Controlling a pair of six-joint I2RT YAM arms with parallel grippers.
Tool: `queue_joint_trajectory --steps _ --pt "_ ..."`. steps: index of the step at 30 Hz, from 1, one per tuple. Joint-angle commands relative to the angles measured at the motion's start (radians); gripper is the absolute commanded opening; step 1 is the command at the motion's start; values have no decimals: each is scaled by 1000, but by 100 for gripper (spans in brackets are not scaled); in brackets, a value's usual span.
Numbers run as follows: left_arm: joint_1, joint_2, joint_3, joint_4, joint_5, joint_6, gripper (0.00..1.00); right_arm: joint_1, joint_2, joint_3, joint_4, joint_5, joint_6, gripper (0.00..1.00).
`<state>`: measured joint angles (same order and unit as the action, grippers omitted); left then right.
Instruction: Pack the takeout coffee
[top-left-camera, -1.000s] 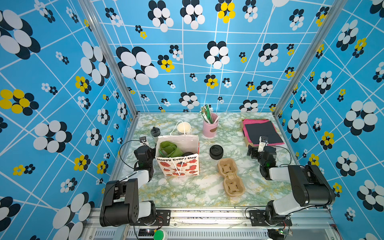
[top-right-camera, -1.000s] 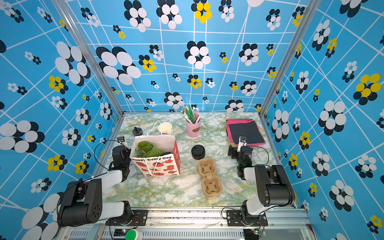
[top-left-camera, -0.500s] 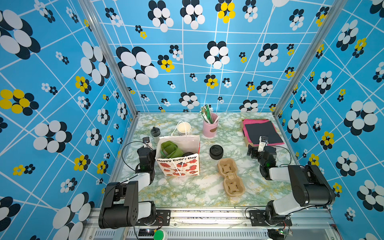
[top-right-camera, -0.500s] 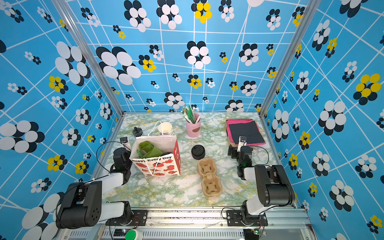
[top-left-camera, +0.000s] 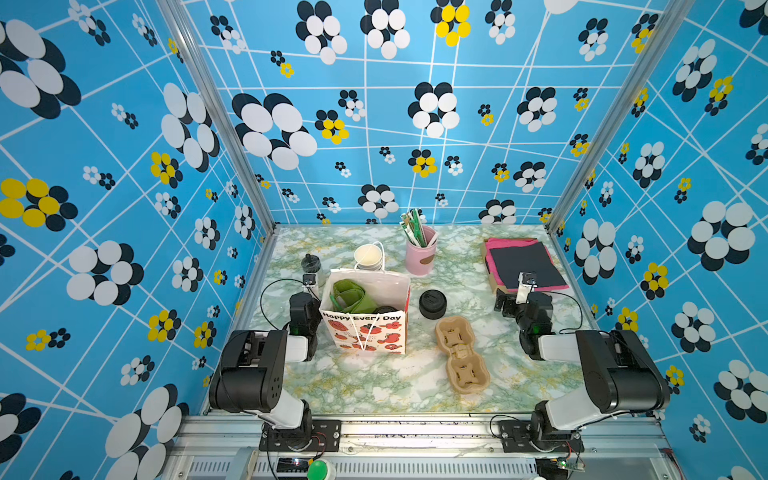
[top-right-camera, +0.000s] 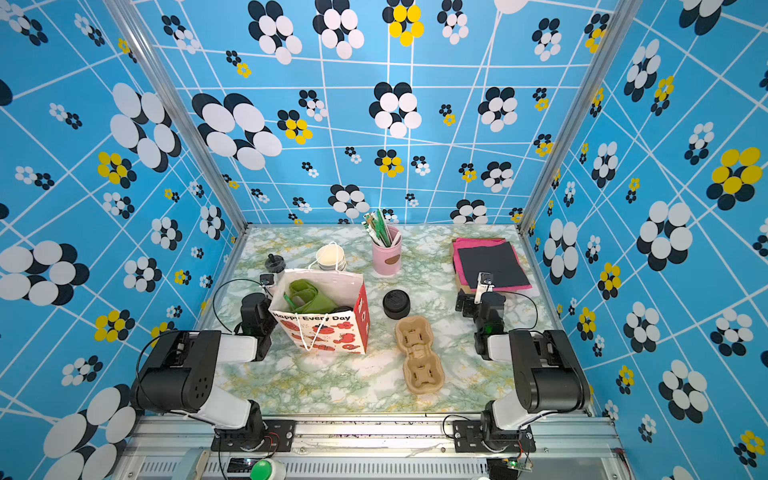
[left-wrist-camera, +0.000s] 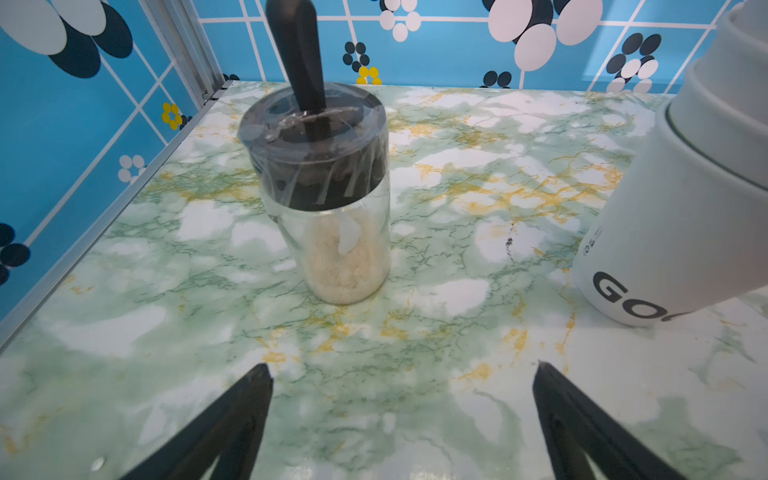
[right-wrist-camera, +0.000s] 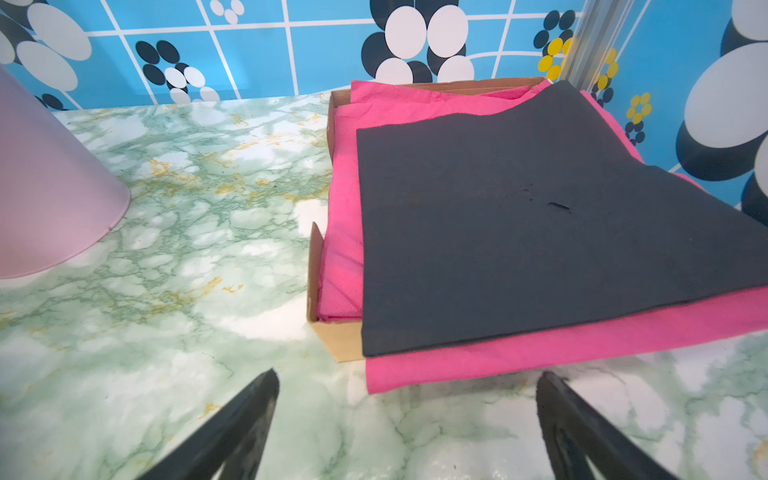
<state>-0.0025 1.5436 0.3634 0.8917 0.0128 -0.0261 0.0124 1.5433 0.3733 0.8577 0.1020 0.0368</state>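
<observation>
A white paper bag (top-left-camera: 365, 332) (top-right-camera: 322, 332) with red print stands open left of the table's middle. Inside it a black round lid edge (top-left-camera: 384, 309) (top-right-camera: 343, 309) peeks beside a green bundle; this looks like the takeout coffee, its cup hidden by the bag's wall. My left gripper (top-left-camera: 308, 291) (left-wrist-camera: 403, 370) rests low beside the bag's left wall, open and empty, facing a jar (left-wrist-camera: 328, 195). On the right of the table my right gripper (top-left-camera: 511, 296) (right-wrist-camera: 409, 378) is open and empty in front of the napkin tray (right-wrist-camera: 332, 340).
A stack of lidless white cups (top-left-camera: 368, 257) (left-wrist-camera: 685, 208) stands behind the bag. A pink holder (top-left-camera: 420, 253) with sticks is at the back, a black pile of lids (top-left-camera: 432, 304) right of the bag, and a brown cup carrier (top-left-camera: 459, 357) nearer the front.
My left gripper has shifted a little to the right, closer to the bag's side. The right arm has not moved, and both grippers stay open.
</observation>
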Motion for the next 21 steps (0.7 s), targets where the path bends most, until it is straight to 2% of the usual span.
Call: queue_joint_trajectory --steps 1,21 --pt "-7 5 24 16 17 22 99 -3 -2 20 21 16 -6 99" --pt "-7 6 23 21 17 23 99 -4 -2 21 19 14 -8 99"
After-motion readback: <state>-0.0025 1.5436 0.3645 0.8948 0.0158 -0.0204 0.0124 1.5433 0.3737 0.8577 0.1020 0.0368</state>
